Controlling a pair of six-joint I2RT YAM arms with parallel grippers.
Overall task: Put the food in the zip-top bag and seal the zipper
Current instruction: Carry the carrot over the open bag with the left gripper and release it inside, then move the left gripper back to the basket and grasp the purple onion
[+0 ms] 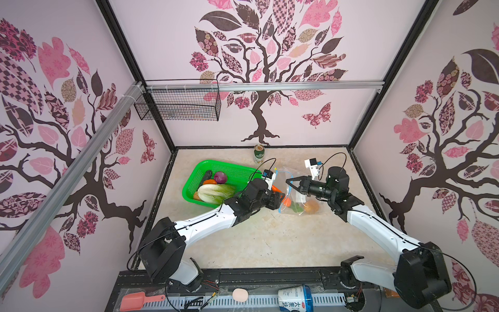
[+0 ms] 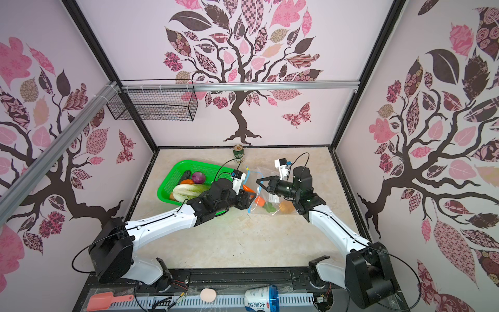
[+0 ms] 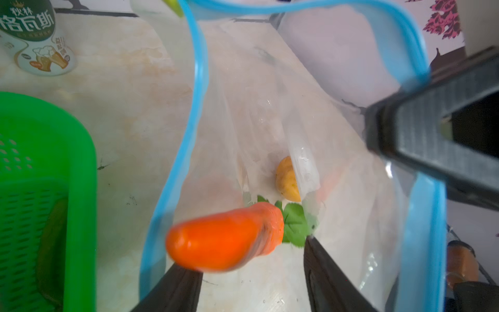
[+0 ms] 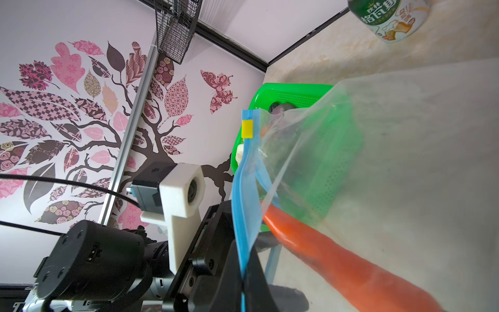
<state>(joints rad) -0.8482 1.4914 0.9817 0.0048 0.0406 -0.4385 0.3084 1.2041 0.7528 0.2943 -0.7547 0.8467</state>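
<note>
1. On the bench (image 1: 270, 243), the zip-top bag (image 3: 270, 94) lies beside the green basket (image 1: 210, 164), its mouth lifted by the right tool (image 4: 244, 256), clamped on the zipper (image 4: 244, 189)
2. Napa cabbage (image 1: 216, 193) and onion (image 1: 220, 177) lie in the basket
3. Carrot (image 3: 224, 240) sits loose in the mouth, left tool (image 3: 244, 259) wide; filling is underway, and the next move is probably to back out and fetch the cabbage

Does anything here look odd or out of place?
A carrot hangs blurred at the bag's mouth, loose between the open left fingers, probably dropping in. Up front, a white tub lies tipped on its side on the front ledge.
</note>
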